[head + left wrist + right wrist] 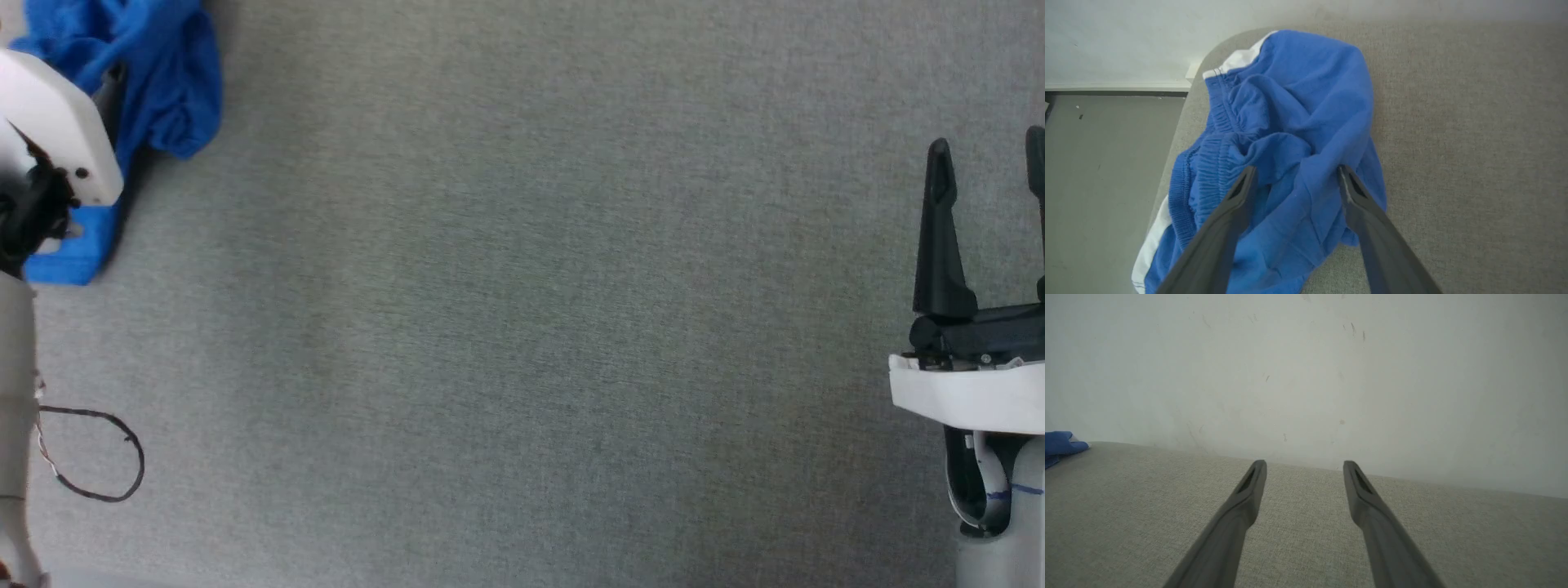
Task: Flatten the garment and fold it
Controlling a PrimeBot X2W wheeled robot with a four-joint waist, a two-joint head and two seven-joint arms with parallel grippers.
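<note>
Left pincer [1296, 171]: hanging directly over garment [1306, 102], jaws standing apart, gripping nothing.
Right pincer [988, 147]: idling well apart across worktop [522, 327], jaws apart.
Nearer arm: left.

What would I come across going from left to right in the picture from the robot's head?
crumpled blue garment → grey cloth-covered surface → right gripper, its two dark fingers standing apart
</note>
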